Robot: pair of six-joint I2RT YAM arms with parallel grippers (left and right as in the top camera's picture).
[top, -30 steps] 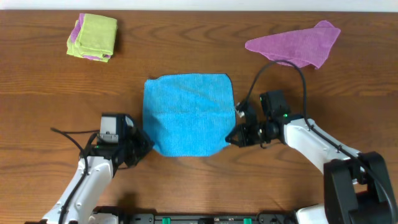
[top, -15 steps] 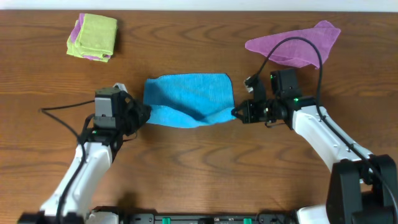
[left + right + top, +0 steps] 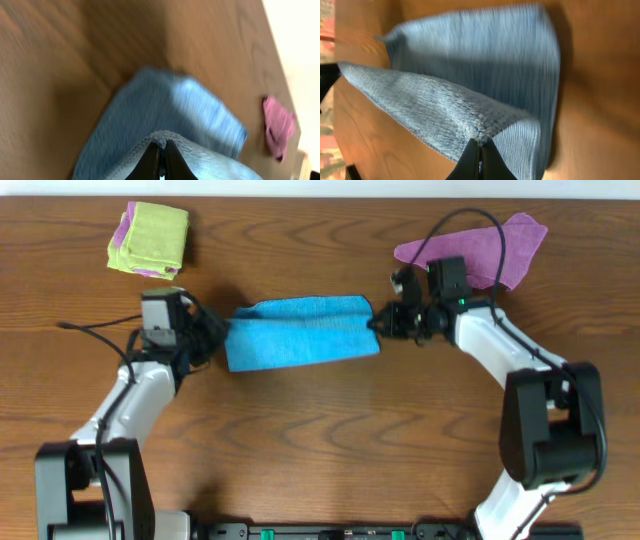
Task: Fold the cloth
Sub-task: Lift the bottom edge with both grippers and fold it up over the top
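The cloth [image 3: 300, 332] is now being folded over at mid-worktop [image 3: 320, 450]. Half a second ago its near edge was already held up partway over. Each end corner is pinched, the jaws of the left gripper [image 3: 218, 340] and right gripper [image 3: 378, 323] being closed tight on it. The purple cloth [image 3: 480, 250] is left unmoved behind the right gripper.

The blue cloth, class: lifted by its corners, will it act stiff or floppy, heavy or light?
Probably floppy: the blue cloth drapes in soft folds between the left gripper and right gripper. Likely light: two small corner pinches seem to carry it. Its nubby weave probably resists slipping.
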